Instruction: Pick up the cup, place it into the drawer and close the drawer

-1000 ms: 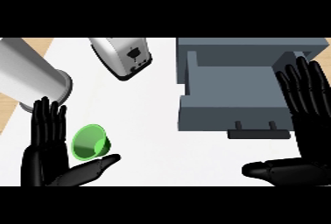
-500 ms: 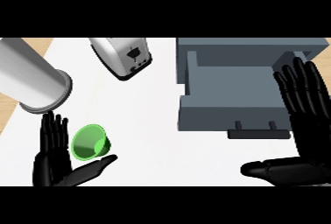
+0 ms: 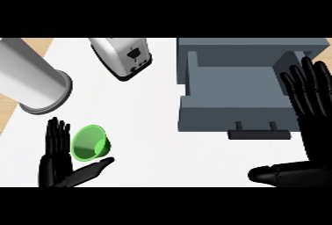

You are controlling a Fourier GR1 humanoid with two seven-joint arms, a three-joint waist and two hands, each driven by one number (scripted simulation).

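A green cup (image 3: 89, 143) stands upright on the white counter at the lower left, its mouth facing up. My left hand (image 3: 57, 162) is open right beside it, straight fingers to the cup's left and the thumb just below it, not curled round it. The grey drawer (image 3: 243, 90) stands pulled open at the upper right, its inside bare, a dark handle (image 3: 258, 133) on its front. My right hand (image 3: 312, 112) is open at the right edge, fingers up over the drawer's right side, thumb pointing left at the bottom.
A large silver cylinder (image 3: 31, 81) lies at the upper left near the cup. A silver toaster (image 3: 123, 56) sits at the top middle. A wooden strip (image 3: 8, 112) shows at the counter's left edge.
My left hand has slid down towards the lower edge, so less of it shows beside the cup. The cup, the drawer and my right hand have stayed put.
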